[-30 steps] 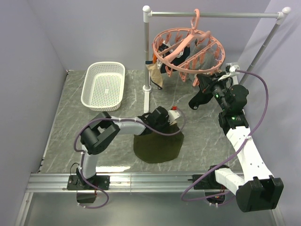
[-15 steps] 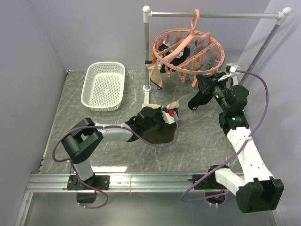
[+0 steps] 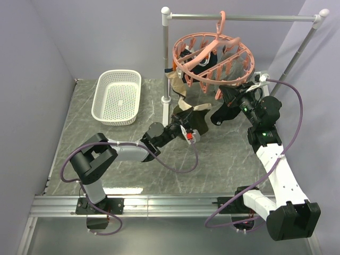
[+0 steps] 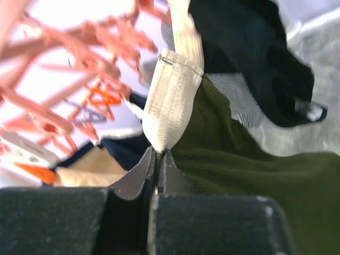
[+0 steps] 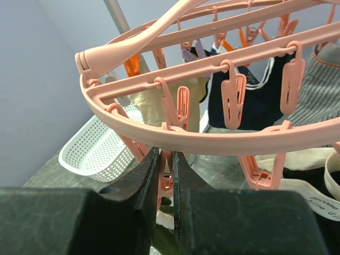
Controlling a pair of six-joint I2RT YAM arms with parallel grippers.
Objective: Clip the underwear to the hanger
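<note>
The olive-green underwear (image 3: 195, 121) with a beige waistband (image 4: 172, 101) is lifted off the table below the hanger. My left gripper (image 3: 187, 126) is shut on the waistband, seen in the left wrist view (image 4: 158, 155). The salmon-pink ring hanger (image 3: 212, 56) hangs by its hook from the grey rail (image 3: 244, 17), with several garments clipped on it. My right gripper (image 3: 222, 86) is below the ring's near right side. In the right wrist view it (image 5: 166, 156) is shut on a pink peg (image 5: 169, 178) hanging from the ring (image 5: 223, 139).
A white basket (image 3: 117, 96) stands at the back left. The rail stand's upright post (image 3: 167, 56) rises behind the underwear. A tan garment (image 3: 175, 84) and dark garments (image 3: 204, 61) hang from the hanger. The table's left edge (image 3: 58, 143) runs beside the basket.
My left gripper has lifted the underwear off the table and carried it up and back toward the hanger. The fabric now hangs bunched. The right gripper has stayed by the ring.
</note>
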